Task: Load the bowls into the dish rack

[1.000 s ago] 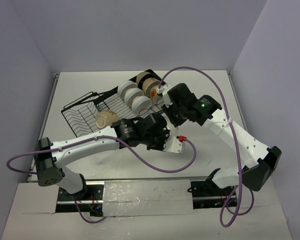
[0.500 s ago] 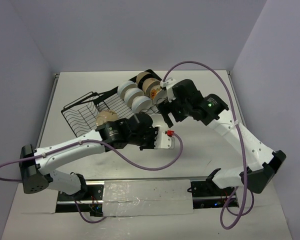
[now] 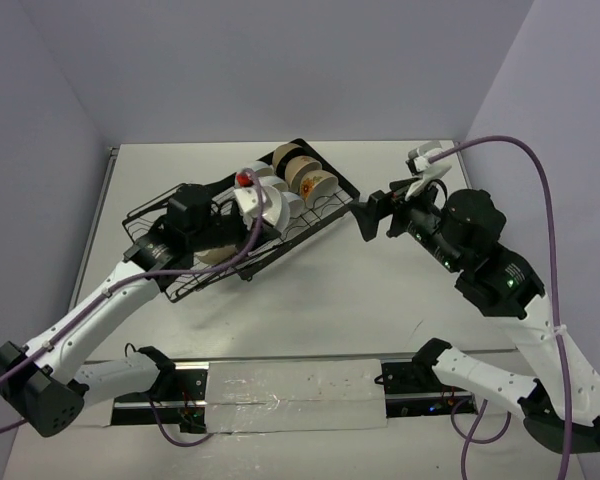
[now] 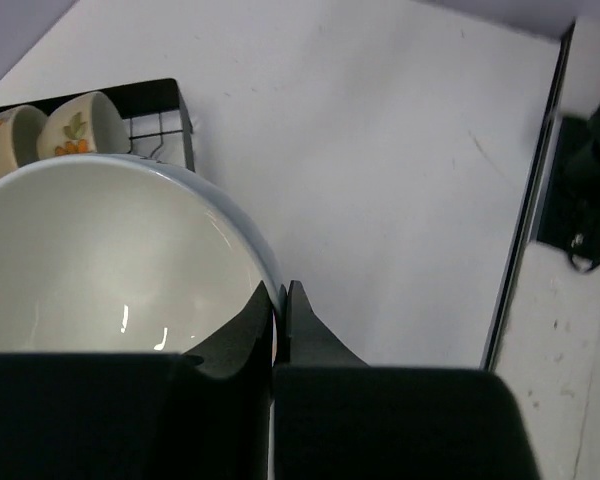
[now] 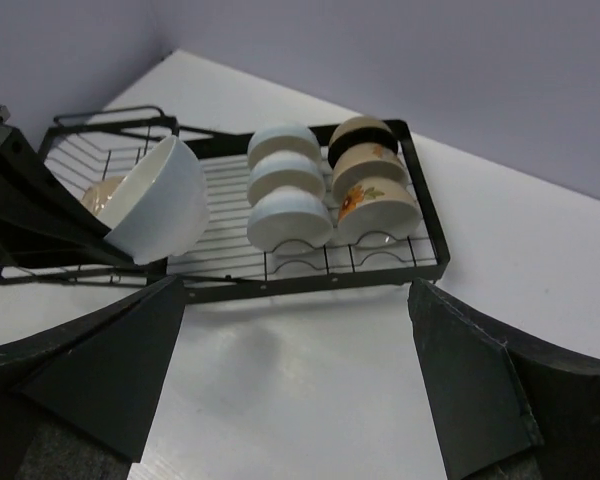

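Over black wire rack: left pincer clamped on glossy white bowl rim; right pincer spread wide.

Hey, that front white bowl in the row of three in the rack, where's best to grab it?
Probably its top rim, from straight above. The front white bowl stands on edge in the dish rack, another white bowl close behind and the orange-patterned bowl beside it.

The bowls are glossy ceramic, the dish rack metal wire, the table matt
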Controlling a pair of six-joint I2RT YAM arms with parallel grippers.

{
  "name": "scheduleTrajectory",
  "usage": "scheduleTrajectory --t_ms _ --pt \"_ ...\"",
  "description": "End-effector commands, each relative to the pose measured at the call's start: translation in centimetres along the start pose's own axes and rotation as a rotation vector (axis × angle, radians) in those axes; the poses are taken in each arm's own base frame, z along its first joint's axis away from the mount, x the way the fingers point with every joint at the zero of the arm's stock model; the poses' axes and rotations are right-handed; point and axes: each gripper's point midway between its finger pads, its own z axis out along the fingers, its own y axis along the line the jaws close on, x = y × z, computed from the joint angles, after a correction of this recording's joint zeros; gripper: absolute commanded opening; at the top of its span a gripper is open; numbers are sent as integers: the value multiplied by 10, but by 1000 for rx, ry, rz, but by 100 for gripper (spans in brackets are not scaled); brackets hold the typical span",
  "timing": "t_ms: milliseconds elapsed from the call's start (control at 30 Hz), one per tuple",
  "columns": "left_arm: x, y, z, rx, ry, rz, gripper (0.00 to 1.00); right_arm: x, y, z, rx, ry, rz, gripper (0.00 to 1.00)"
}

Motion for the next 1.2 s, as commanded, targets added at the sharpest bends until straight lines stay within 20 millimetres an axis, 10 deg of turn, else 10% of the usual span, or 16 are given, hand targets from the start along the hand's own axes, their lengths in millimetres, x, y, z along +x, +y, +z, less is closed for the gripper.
scheduleTrajectory --t_ms 0,333,1167 --pt "-60 11 -25 0 -263 -94 0 -26 -5 4 31 -141 31 100" --pt "-55 120 -103 -338 -533 -432 0 8 14 25 -70 -34 2 100" --pt "35 196 -165 -494 -828 -760 0 57 28 7 -177 50 -13 100"
